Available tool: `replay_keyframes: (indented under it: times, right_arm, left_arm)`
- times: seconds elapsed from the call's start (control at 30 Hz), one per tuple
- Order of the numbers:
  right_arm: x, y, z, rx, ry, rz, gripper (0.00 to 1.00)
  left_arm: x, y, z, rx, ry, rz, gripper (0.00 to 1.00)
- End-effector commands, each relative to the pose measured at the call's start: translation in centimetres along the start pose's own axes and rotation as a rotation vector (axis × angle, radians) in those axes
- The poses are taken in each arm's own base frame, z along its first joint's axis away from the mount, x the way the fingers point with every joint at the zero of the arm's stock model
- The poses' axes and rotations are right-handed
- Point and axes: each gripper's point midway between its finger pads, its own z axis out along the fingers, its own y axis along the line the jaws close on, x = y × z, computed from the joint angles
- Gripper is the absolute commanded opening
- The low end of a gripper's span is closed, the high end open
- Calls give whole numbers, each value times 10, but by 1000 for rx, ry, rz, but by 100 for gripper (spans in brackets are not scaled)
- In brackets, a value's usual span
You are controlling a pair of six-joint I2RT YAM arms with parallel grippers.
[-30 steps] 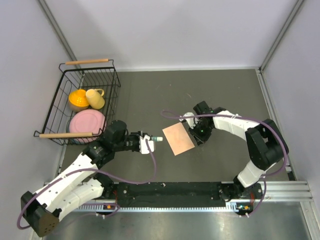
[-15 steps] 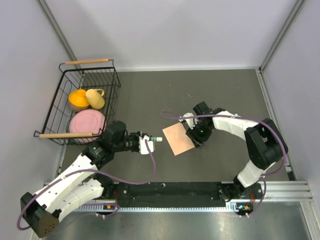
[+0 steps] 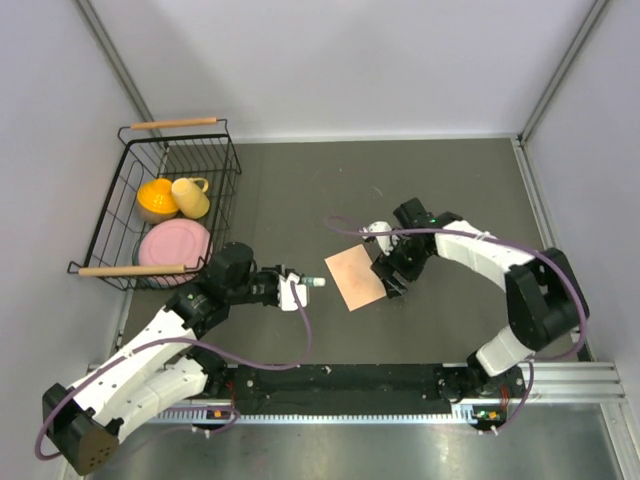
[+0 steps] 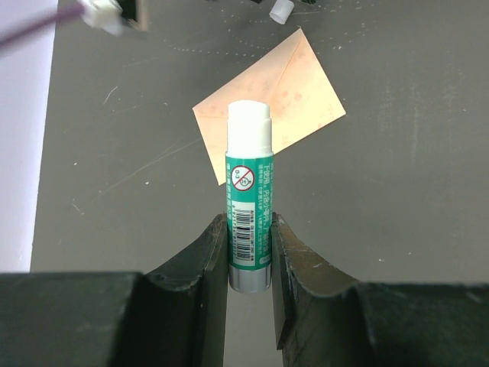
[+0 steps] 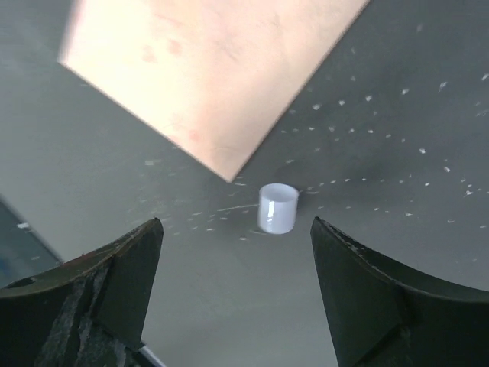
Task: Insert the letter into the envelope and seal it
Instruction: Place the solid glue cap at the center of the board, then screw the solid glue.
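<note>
- Near, left of the middle: left gripper (image 4: 248, 229) squeezed tight on a glue stick (image 4: 249, 199), holding it low on the green part. White tip pointing away, toward the envelope. Same grip and same place as a second ago.
- A bit to the right: right gripper (image 5: 237, 229) with its fingers spread wide and nothing between them. Much closer together a second ago, and about half way half a second ago.
- Right arm (image 3: 480, 250) moved a little to the right since then.
- Just under those spread fingers: a small white cap (image 5: 276, 208) on the dark table (image 3: 450, 180). Just beside one corner of the envelope, not touching it. A little blurry, so hard to say whether lying still.
- Between the two grippers, in the middle of the table: envelope (image 3: 355, 278), pink-orange, lying flat with its flap folded down. About the same spot as before.
- Far left: black wire basket (image 3: 233, 175) holding a pink plate (image 3: 175, 243), an orange bowl (image 3: 157, 198) and a yellow cup (image 3: 190, 196). Not moved.
- Hard to see: from above, the cap hidden under the right gripper.
- Cannot tell whether the flap is stuck down or only folded, nor whether anything sits inside the envelope.
- In the right wrist view, a large part of the envelope with two corners, the rest cut off at the top edge.
</note>
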Motion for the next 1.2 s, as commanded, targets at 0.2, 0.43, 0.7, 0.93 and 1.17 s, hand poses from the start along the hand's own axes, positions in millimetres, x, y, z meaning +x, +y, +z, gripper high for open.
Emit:
replay_keyframes:
  times: [0.2, 0.43, 0.7, 0.93, 1.17]
  right_arm:
    - [-102, 101, -150, -391, -519, -199, 95]
    - [-137, 146, -155, -794, -422, 38, 88]
    - [-155, 182, -144, -917, -326, 21, 84]
    - [-162, 204, -132, -931, -283, -16, 76]
    - [-154, 199, -102, -906, -226, 23, 61]
  left_arm:
    - [-38, -7, 1, 82, -179, 129, 0]
    - [-43, 23, 7, -64, -103, 427, 0]
    - [-54, 22, 7, -69, -82, 591, 0]
    - [-56, 23, 12, -69, -55, 592, 0]
    - [-58, 30, 11, -92, -40, 540, 0]
